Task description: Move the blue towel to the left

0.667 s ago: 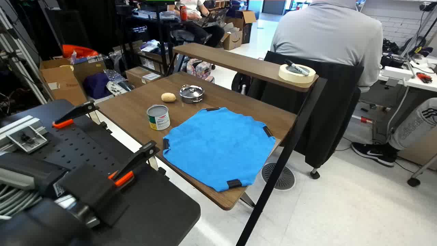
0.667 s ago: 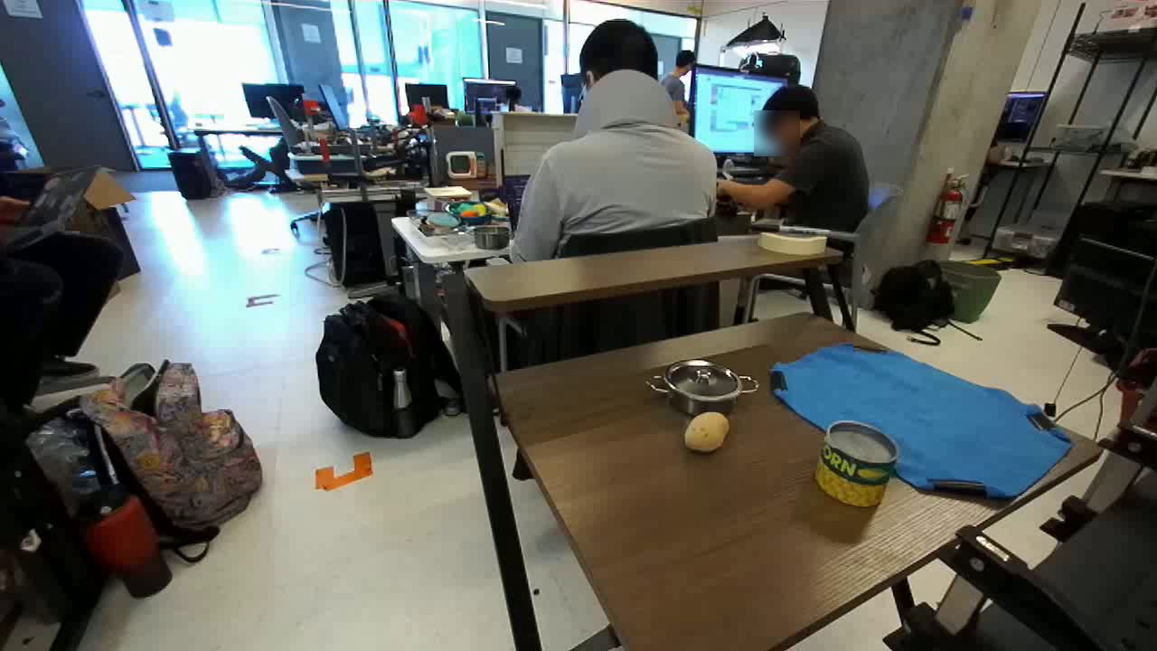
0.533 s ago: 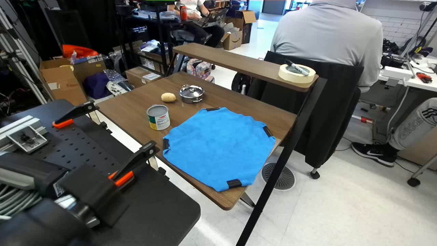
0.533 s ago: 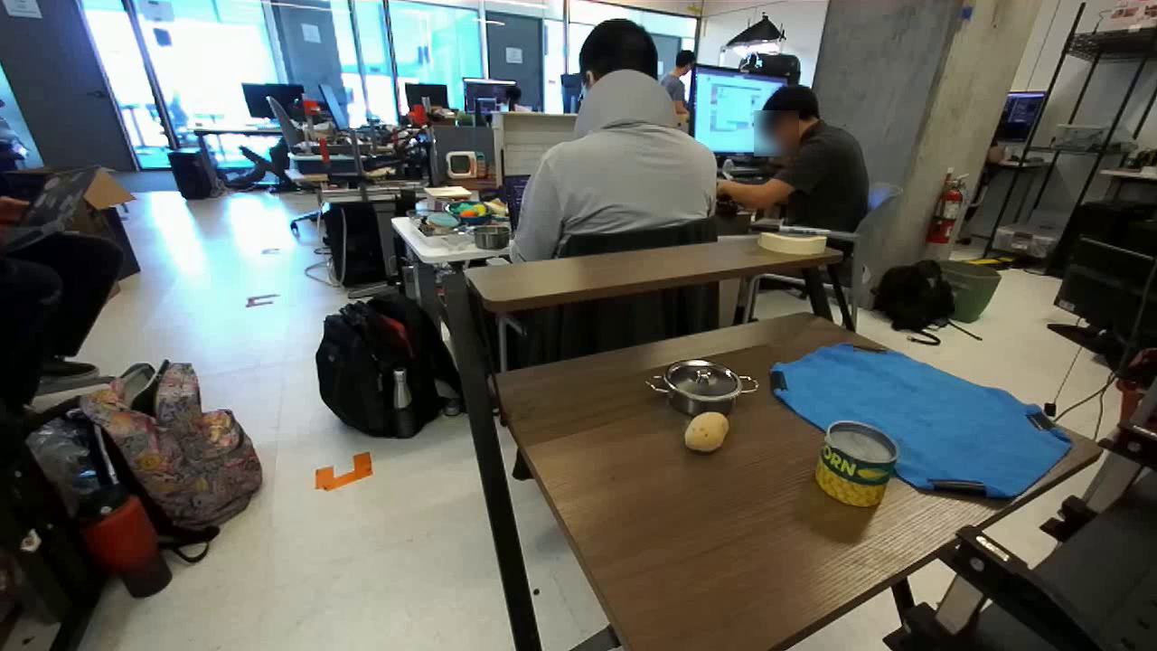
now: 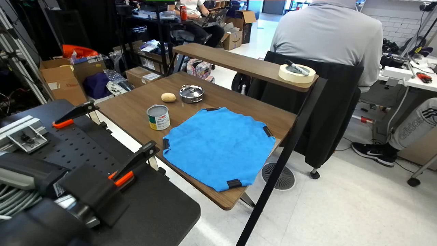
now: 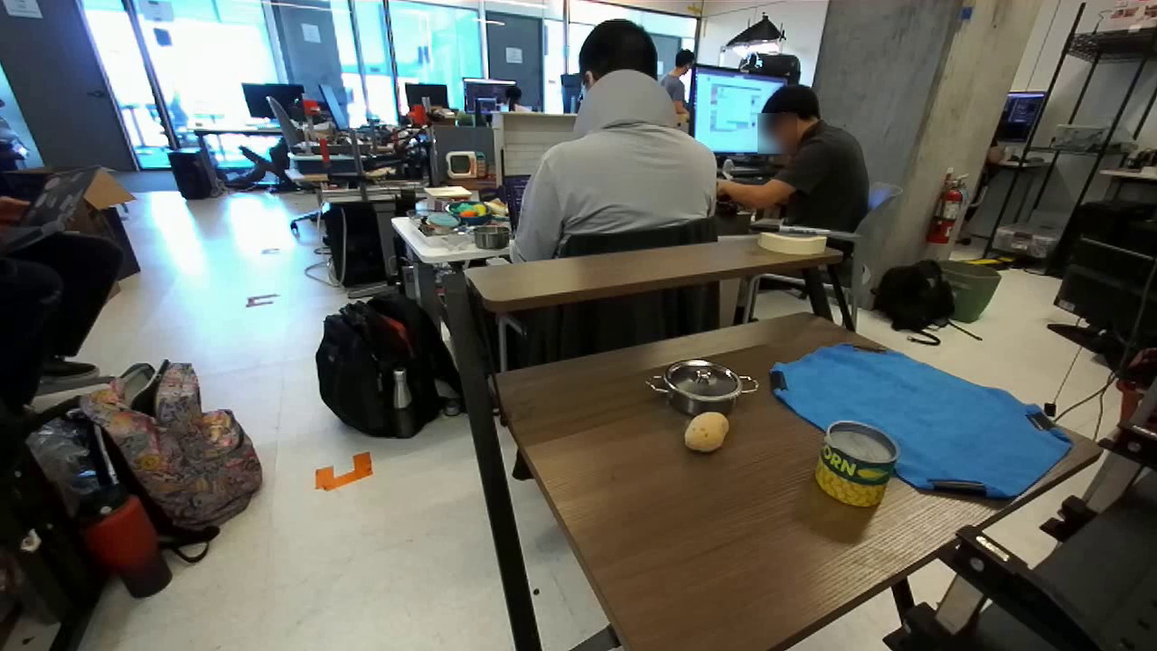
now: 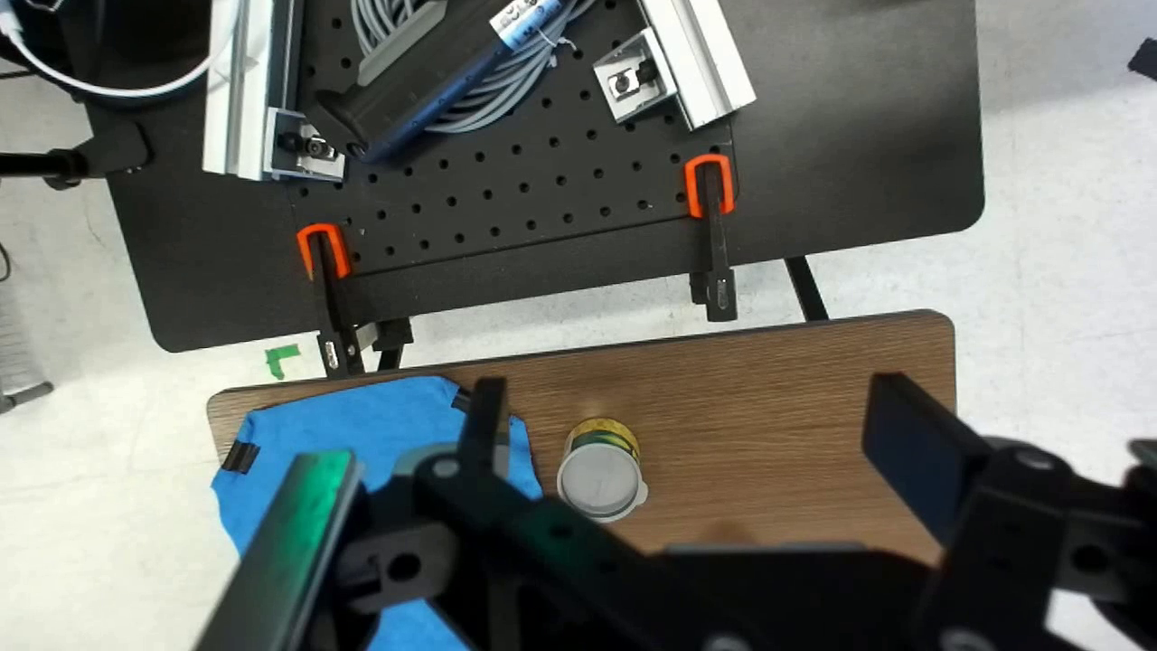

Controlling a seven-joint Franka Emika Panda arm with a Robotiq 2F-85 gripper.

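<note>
You have the pincer (image 7: 696, 429) spread wide. Your blue towel (image 6: 926, 420) lies flat at an end of the counter (image 6: 651, 524), just beside the corn can (image 6: 854, 475); farther off, the potato (image 6: 706, 432) sits near the lidded pot (image 6: 703, 389).

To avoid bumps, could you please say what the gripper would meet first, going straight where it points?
The gripper would probably meet the wooden tabletop, though depth is unclear and the corn can stands near that line.

I see bright glass windows (image 6: 434, 50) beyond my pale, glossy floor (image 6: 407, 561). A thick grey concrete pillar (image 6: 917, 117) stands near a black metal rack (image 6: 1110, 43).
</note>
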